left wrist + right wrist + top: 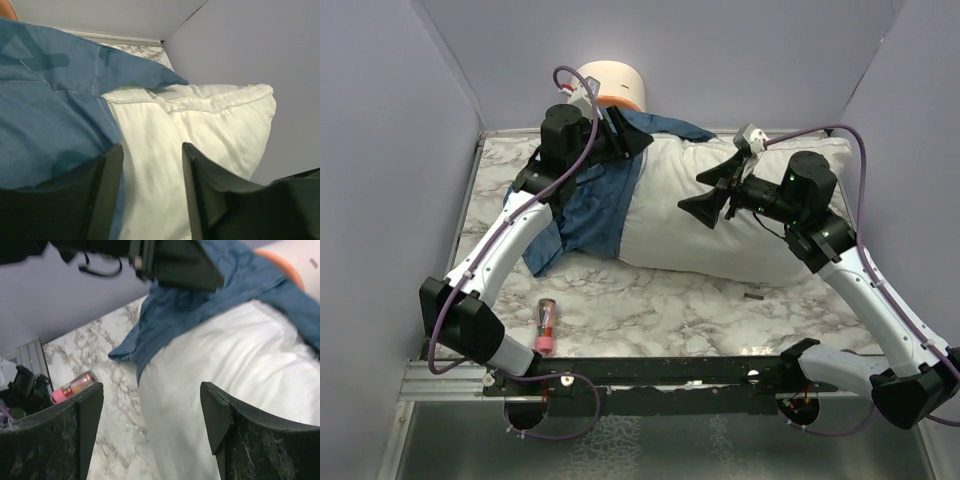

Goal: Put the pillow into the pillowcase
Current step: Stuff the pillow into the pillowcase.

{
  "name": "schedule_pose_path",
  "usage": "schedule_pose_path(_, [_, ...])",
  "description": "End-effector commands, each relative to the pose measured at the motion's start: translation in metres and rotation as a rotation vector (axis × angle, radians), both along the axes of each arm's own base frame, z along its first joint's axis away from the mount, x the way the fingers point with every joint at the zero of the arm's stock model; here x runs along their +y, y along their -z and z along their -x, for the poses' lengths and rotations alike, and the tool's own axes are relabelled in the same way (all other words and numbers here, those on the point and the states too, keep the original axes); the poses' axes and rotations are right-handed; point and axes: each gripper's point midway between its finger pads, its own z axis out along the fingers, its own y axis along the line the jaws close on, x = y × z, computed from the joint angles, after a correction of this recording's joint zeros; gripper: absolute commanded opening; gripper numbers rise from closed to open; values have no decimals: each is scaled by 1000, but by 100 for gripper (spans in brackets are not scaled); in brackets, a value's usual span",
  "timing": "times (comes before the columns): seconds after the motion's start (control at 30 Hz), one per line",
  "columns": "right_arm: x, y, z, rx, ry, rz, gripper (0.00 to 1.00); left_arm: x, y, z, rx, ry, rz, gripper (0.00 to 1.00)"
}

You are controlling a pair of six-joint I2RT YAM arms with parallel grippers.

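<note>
Pillow (740, 220) lies on counter (650, 305), its left end covered by blue pillowcase (590, 200), rest bare. Left pincer (151, 150) partly open over the case hem, gripping nothing. Right pincer (151, 390) wide open above pillow, empty.

Soft, even light falls from above in the top view. The pillow (720, 215) is bright white but not blown out, and the arms throw only faint shadows on it and on the marble table (650, 300). The walls lean outward toward the upper corners, a wide-lens bend. A dull sheen lies on the textured pane (650, 450) along the bottom edge.

In the left wrist view the pillow's seams are crisp, while the left gripper (151, 150) at the bottom is near-black, its detail lost.

The right wrist view is blurred: the pillowcase (200, 310) and the pink tube (75, 387) at lower left are smeared.
</note>
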Motion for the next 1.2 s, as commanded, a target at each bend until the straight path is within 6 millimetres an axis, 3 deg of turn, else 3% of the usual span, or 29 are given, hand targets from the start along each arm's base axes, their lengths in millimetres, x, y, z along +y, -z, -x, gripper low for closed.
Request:
schedule_pose_path(0.0, [5, 61, 16, 148, -95, 134, 77, 39, -42, 4, -126, -120, -173, 59])
schedule_pose_path(0.1, [2, 67, 22, 166, -97, 140, 78, 60, -53, 24, -175, -135, -214, 65])
schedule_pose_path(0.23, [0, 68, 24, 161, -90, 133, 78, 63, -38, 72, -174, -29, -198, 63])
schedule_pose_path(0.33, [4, 80, 28, 203, -126, 141, 78, 63, 7, 110, -74, 35, -146, 60])
schedule_pose_path(0.43, [5, 102, 29, 253, -123, 154, 78, 74, 72, 141, 89, 2, -105, 59])
schedule_pose_path(0.57, [2, 117, 35, 230, -104, 143, 77, 97, 120, 164, 121, -103, -87, 60])
schedule_pose_path(0.73, [3, 136, 41, 243, -98, 140, 77, 99, 152, 150, 47, -154, -69, 64])
schedule_pose_path(0.93, [-5, 155, 24, 308, 40, 156, 77, 85, 158, 107, -48, -152, -152, 65])
schedule_pose_path(1.17, [-9, 161, 18, 351, 103, 156, 77, 68, 177, 67, -6, -143, -222, 60])
